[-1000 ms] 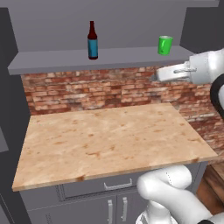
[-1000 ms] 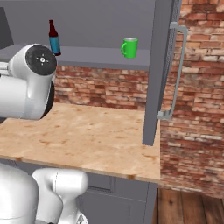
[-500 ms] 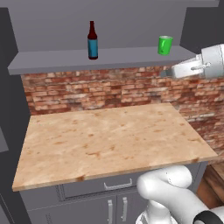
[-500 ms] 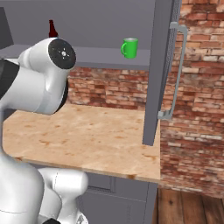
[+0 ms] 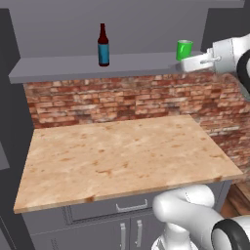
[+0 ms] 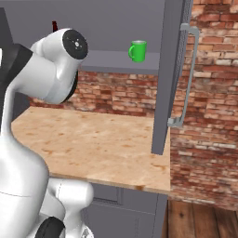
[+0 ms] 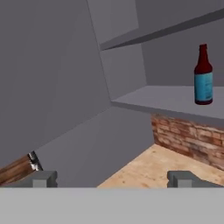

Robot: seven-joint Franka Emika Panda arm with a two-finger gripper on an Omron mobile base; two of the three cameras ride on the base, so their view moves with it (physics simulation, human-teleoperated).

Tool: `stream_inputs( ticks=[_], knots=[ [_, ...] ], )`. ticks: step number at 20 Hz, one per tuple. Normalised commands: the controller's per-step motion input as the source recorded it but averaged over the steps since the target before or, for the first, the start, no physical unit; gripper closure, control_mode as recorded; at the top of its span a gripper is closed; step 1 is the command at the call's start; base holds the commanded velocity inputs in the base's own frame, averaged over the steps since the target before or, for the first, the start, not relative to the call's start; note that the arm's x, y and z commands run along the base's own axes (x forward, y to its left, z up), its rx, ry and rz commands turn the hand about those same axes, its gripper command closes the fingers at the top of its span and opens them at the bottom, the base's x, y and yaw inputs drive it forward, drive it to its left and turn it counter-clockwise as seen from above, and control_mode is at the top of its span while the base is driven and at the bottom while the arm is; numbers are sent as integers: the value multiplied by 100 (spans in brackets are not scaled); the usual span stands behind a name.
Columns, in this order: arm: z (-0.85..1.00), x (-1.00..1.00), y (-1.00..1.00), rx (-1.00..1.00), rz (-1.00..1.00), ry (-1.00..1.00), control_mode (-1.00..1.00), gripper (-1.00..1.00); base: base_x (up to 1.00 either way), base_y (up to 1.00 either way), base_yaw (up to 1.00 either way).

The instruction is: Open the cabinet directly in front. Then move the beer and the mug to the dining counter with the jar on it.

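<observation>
Beer [image 5: 103, 45] stands upright on the open cabinet's shelf [image 5: 88, 66], toward the left; its blue label carries no writing that can be read. Mug [image 5: 184, 49], plain bright green, sits at the shelf's right end, well away from the gripper [image 5: 187, 64], whose jaws stand wide apart, empty. Below lies the wood-grain surface [image 5: 122, 156] against brick.
</observation>
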Motion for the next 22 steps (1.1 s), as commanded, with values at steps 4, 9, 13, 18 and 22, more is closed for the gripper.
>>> stream_inputs(
  ticks=[4, 9, 13, 18, 22],
  knots=[
    [7, 72, 9, -1, 0, 0, -100, -100, 0, 0, 0],
    [14, 62, 23, 0, 0, 0, -100, -100, 0, 0, 0],
    [7, 34, 33, -2, 0, -3, -100, -100, 0, 0, 0],
    [1, 46, 29, -3, 0, -2, -100, -100, 0, 0, 0],
    [0, 37, 11, -3, 0, -2, -100, -100, 0, 0, 0]
  ],
)
